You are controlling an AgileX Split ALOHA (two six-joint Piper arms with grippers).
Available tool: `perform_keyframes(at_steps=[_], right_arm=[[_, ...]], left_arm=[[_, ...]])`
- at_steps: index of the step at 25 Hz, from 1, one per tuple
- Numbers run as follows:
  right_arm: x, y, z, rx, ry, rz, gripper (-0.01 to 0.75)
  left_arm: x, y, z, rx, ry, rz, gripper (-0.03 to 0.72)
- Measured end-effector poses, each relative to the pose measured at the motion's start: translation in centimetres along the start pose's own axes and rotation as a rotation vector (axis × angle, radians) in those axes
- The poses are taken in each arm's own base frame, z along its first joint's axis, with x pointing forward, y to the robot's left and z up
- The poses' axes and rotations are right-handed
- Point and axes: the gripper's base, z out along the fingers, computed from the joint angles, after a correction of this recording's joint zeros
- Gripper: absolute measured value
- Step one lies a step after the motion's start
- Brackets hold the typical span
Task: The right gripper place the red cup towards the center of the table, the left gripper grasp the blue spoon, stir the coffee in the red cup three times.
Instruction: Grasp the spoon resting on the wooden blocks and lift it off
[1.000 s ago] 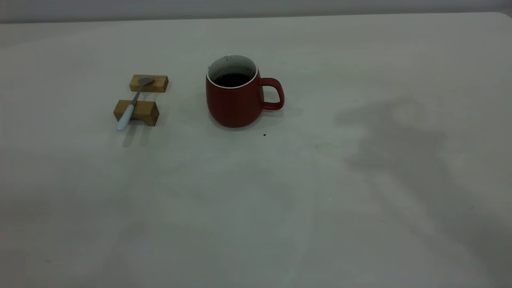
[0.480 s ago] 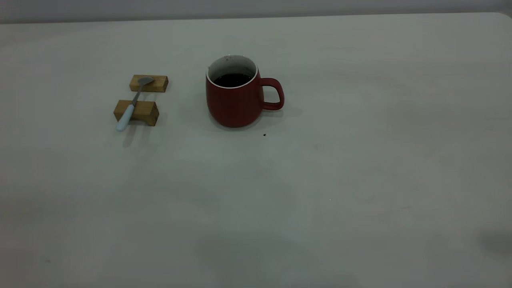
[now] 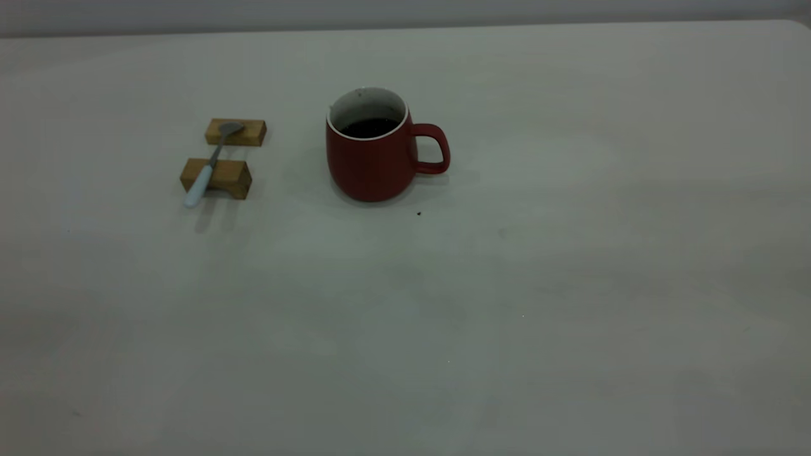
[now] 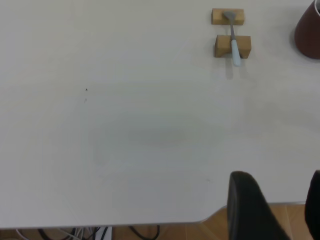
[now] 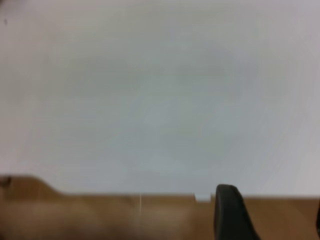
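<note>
The red cup [image 3: 374, 152] stands upright near the middle of the table [image 3: 570, 285], handle to the right, with dark coffee [image 3: 367, 127] inside. The blue spoon [image 3: 209, 166] lies across two wooden blocks to the cup's left, pale handle toward the front. Neither gripper appears in the exterior view. In the left wrist view my left gripper [image 4: 280, 200] hangs open over the table's edge, far from the spoon [image 4: 233, 40] and the cup [image 4: 307, 27]. In the right wrist view my right gripper [image 5: 272, 215] is open at the table's edge, with nothing between its fingers.
Two wooden blocks [image 3: 235, 132] [image 3: 218, 177] carry the spoon. A tiny dark speck [image 3: 419, 213] lies in front of the cup. Brown floor [image 4: 175, 231] and cables show beyond the table's edge in the left wrist view.
A large shadow over the right side of the table has slid off toward the front right and vanished. Cup, spoon and blocks have not moved.
</note>
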Motion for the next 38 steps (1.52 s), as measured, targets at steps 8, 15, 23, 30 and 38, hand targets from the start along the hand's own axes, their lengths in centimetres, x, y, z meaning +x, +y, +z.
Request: perform_keyframes(at_steps=[8, 15, 23, 30, 38], right_arm=[[2.0, -0.1, -1.8, -0.008, -0.224, 0.006, 0.442], [2.2, -0.1, -1.9, -0.009, -0.237, 0.007, 0.442], [2.2, -0.1, -1.9, -0.009, -0.237, 0.007, 0.442], [2.2, -0.1, -1.9, -0.009, -0.237, 0.007, 0.442], [2.2, -0.1, -1.9, -0.009, -0.237, 0.007, 0.442]], left_arm=[[0.0, 0.0, 0.0, 0.0, 0.0, 0.0, 0.353], [0.0, 0.0, 0.0, 0.0, 0.0, 0.0, 0.353], [0.0, 0.0, 0.0, 0.0, 0.0, 0.0, 0.353], [0.0, 0.0, 0.0, 0.0, 0.0, 0.0, 0.353], [-0.1, 0.0, 0.1, 0.0, 0.007, -0.002, 0.385]])
